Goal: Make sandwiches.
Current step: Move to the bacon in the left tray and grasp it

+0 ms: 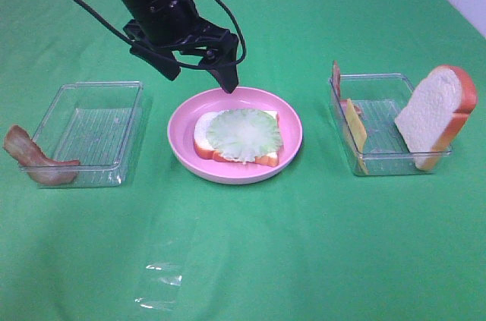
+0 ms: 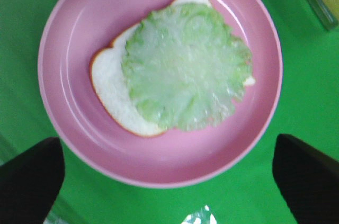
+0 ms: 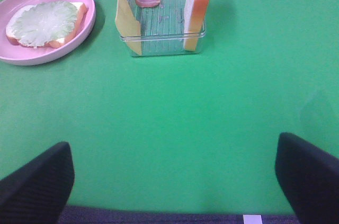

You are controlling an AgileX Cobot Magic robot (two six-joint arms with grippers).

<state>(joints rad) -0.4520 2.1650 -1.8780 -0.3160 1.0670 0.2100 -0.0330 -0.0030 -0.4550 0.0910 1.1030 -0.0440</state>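
Observation:
A pink plate (image 1: 228, 173) holds one white bread slice (image 1: 203, 136) with a pale green lettuce leaf (image 1: 244, 133) on top. My left gripper (image 1: 201, 76) is open and empty, hovering above the plate's far rim. The left wrist view looks straight down on the lettuce (image 2: 185, 68), the bread (image 2: 108, 83) and the plate (image 2: 69, 38). A second bread slice (image 1: 433, 116), a yellow cheese slice (image 1: 355, 130) and a bacon strip (image 1: 336, 78) lean in the right tray (image 1: 380, 160). Another bacon strip (image 1: 34, 158) hangs at the left tray's corner. My right gripper (image 3: 175, 181) is open over bare cloth.
The clear left tray (image 1: 91, 131) has only a bacon strip partly inside it. A scrap of clear plastic (image 1: 159, 287) lies on the green cloth near the front. The right wrist view shows the right tray (image 3: 164, 41) and the plate (image 3: 89, 17) ahead of the gripper.

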